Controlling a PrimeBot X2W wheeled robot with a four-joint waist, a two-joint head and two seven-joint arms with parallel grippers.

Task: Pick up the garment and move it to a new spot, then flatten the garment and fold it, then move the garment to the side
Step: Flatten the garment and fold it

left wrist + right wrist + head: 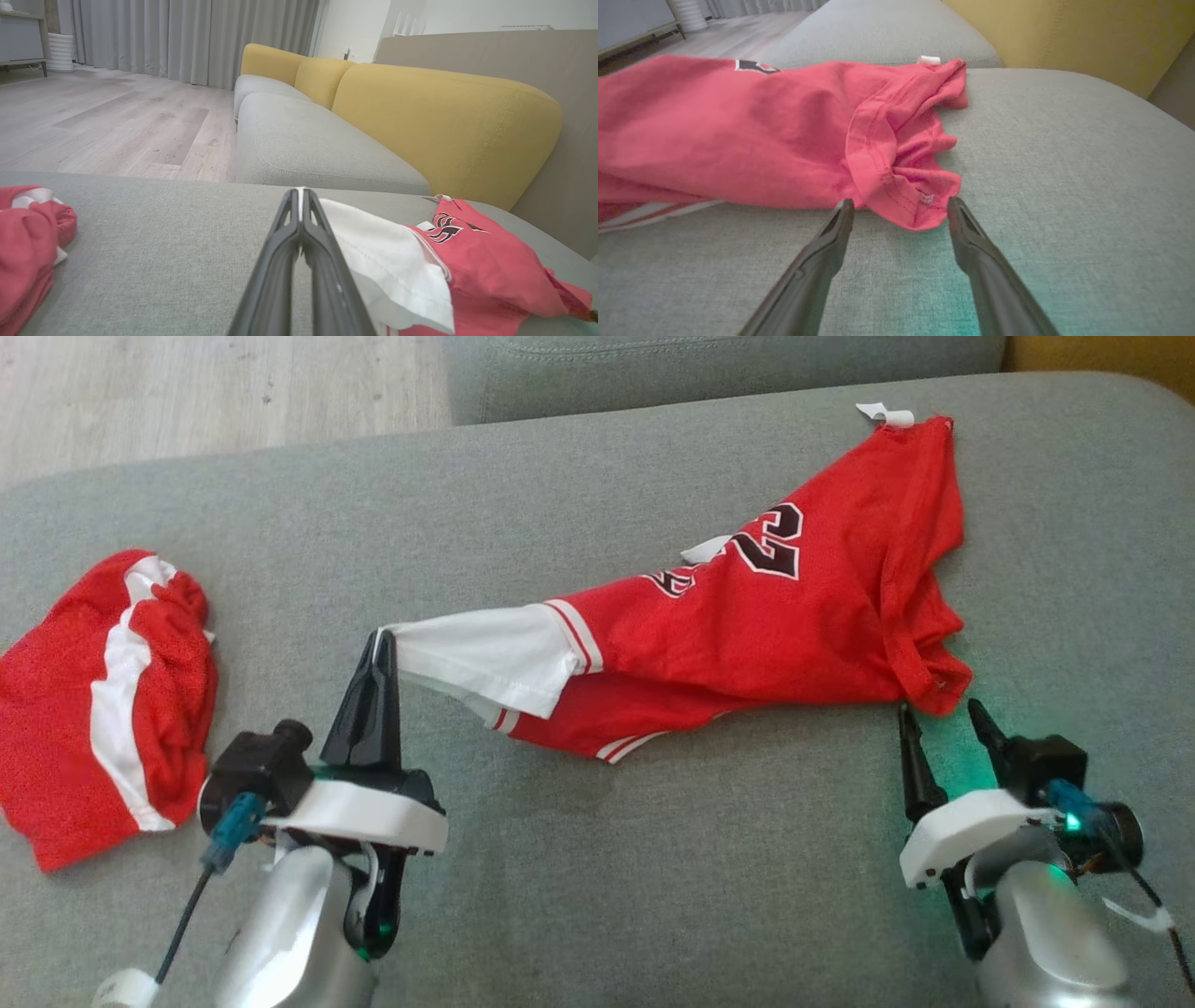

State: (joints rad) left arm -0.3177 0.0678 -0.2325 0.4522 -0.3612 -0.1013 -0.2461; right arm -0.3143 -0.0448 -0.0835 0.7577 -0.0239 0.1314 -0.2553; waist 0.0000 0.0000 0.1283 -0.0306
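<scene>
Head view: the left claw (pixel 381 637) is clamped on the white sleeve (pixel 485 658) of the red jersey (pixel 794 616), which lies stretched across the grey sofa seat (pixel 597 859). The right claw (pixel 938 707) stands apart, tips flanking the jersey's near right corner. A crumpled red-and-white garment (pixel 93 709) lies left.

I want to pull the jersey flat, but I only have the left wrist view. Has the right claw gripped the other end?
Observer: No. The right claw is open, with its fingertips on either side of a bunched red corner of the jersey, not closed on it.
Operator: Is that corner lifted?
Observer: No. The right wrist view shows it crumpled on the grey cushion.
Operator: How does the rest lie?
Observer: In the head view it slants away from the left claw, which is shut on the white sleeve. The body is folded over itself with the number facing up.
</scene>
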